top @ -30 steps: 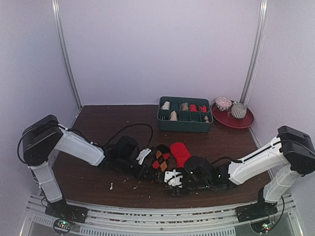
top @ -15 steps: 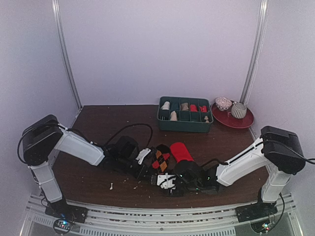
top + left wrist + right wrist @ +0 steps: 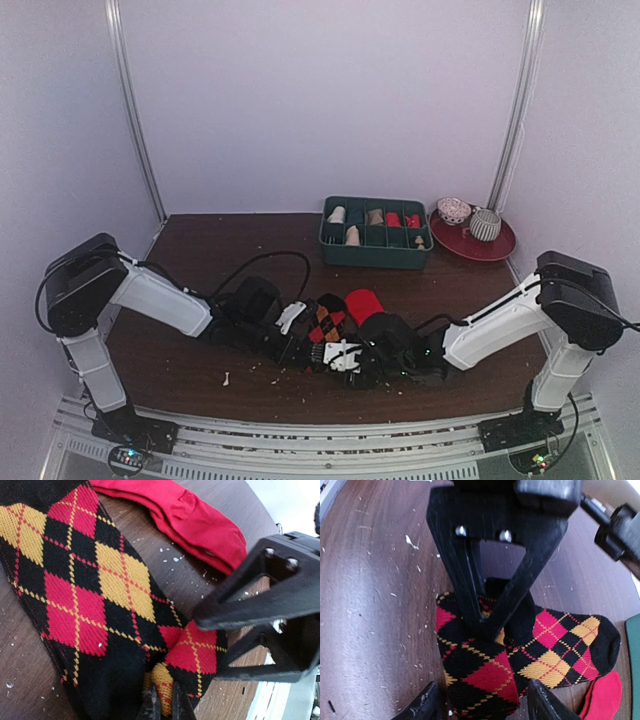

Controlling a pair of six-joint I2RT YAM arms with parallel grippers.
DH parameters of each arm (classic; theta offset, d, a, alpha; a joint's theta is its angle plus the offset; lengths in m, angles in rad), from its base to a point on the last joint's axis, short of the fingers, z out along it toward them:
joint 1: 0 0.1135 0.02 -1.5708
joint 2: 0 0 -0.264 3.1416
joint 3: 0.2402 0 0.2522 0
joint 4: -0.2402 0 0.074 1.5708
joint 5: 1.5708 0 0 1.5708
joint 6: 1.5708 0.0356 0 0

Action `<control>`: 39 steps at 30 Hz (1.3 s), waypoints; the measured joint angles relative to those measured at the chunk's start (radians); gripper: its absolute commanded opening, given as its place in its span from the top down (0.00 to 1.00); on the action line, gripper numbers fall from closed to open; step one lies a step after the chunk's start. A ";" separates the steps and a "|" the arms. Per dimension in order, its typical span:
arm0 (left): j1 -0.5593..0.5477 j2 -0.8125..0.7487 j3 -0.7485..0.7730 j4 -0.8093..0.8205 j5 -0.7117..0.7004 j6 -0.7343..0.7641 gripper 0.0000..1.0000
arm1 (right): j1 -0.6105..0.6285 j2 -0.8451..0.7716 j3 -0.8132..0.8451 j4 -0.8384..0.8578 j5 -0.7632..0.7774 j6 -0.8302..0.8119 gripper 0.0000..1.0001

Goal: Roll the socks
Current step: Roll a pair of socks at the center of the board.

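The black argyle sock (image 3: 90, 595) lies flat on the brown table, its near end folded over into a small roll (image 3: 485, 670). My left gripper (image 3: 162, 706) is shut on a fold of that rolled end. My right gripper (image 3: 484, 697) is open, one finger on each side of the same roll, facing the left gripper's fingers (image 3: 470, 580). The plain red sock (image 3: 200, 522) lies flat just beyond the argyle one, untouched. From above, both grippers meet at the argyle sock (image 3: 326, 318) with the red sock (image 3: 362, 303) to its right.
A green divided tray (image 3: 375, 262) holding small rolled bundles stands at the back. A red plate (image 3: 500, 250) with two patterned cups sits at the back right. White crumbs (image 3: 226, 379) dot the table near the front.
My right gripper has moved left and forward onto the argyle sock's rolled end. The left arm has held still, gripping the sock.
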 measured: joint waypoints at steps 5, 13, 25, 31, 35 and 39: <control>0.000 0.000 -0.003 0.005 0.002 0.000 1.00 | -0.015 0.041 0.022 -0.010 -0.036 0.002 0.43; 0.002 0.002 -0.004 0.006 0.009 0.002 1.00 | -0.021 0.083 0.066 -0.015 -0.077 0.007 0.67; 0.013 -0.096 -0.023 -0.092 -0.075 0.061 0.41 | -0.159 0.162 0.169 -0.115 -0.415 0.286 0.80; 0.003 -0.304 -0.122 -0.105 -0.170 0.130 0.33 | -0.239 0.200 0.180 -0.120 -0.668 0.480 0.80; -0.020 -0.420 -0.245 0.069 -0.204 0.196 0.29 | -0.280 0.244 0.182 -0.101 -0.825 0.599 0.80; -0.053 -0.426 -0.341 0.247 -0.206 0.258 0.29 | -0.308 0.283 0.199 -0.094 -0.935 0.665 0.80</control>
